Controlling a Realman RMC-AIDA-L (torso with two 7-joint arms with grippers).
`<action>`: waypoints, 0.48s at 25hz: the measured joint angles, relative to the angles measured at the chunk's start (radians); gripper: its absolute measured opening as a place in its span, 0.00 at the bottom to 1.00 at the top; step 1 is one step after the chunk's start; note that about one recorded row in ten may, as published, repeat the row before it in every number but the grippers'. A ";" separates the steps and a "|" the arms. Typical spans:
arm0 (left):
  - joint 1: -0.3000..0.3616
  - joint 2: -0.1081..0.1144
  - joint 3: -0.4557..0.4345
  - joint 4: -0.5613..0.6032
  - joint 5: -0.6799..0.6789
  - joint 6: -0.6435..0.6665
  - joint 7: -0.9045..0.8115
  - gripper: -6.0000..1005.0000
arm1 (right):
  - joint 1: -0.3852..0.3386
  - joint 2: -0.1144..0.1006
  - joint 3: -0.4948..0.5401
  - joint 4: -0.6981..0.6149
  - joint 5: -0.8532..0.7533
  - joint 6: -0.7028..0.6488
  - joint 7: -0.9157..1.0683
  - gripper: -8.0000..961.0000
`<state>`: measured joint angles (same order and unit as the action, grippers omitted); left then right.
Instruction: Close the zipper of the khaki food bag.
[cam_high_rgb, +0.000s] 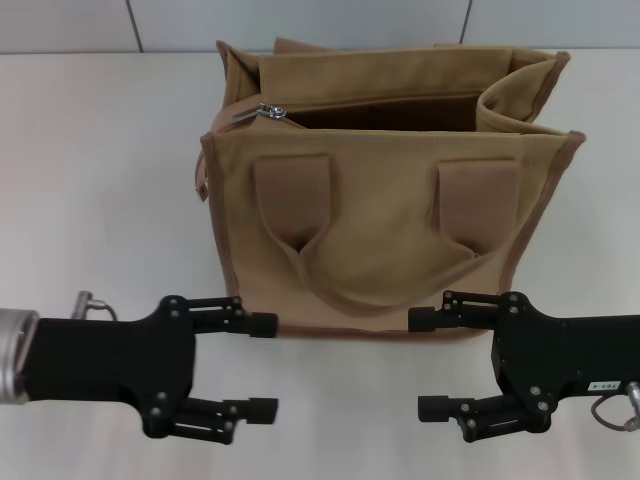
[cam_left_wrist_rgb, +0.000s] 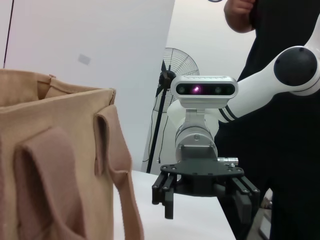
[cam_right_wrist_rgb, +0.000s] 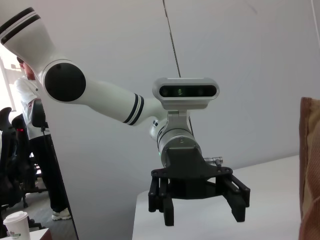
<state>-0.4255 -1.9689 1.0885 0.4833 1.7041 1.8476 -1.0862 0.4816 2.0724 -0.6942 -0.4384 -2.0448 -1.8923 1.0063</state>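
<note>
The bag (cam_high_rgb: 385, 215) stands at 12 o'clock from both grippers. Its zipper (cam_high_rgb: 380, 105) runs 9 to 3, with the pull (cam_high_rgb: 270, 112) at the 9 end. The left gripper (cam_high_rgb: 250, 365) is nearer; the right gripper (cam_high_rgb: 432, 362) idles. Both have fingers apart, holding nothing.

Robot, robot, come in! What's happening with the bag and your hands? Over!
Left gripper and right gripper open, empty, low in front of the khaki food bag. Zipper open, pull tab at the bag's left end. Nothing blocking.

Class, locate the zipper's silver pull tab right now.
In the head view, the pull tab sits at the left end of the khaki food bag's open top.
</note>
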 joint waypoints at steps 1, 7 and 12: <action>0.003 0.005 -0.004 0.000 0.000 0.001 0.000 0.80 | 0.000 0.000 0.000 0.000 0.000 0.000 0.000 0.87; 0.025 0.038 -0.045 0.000 0.000 0.025 0.007 0.78 | -0.004 0.000 -0.001 0.001 0.000 0.000 0.000 0.87; 0.028 0.038 -0.065 0.005 0.003 0.046 0.014 0.77 | -0.005 0.000 -0.001 -0.002 0.000 0.000 0.000 0.87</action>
<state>-0.3975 -1.9305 1.0240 0.4882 1.7069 1.8931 -1.0720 0.4770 2.0724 -0.6955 -0.4399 -2.0448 -1.8920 1.0063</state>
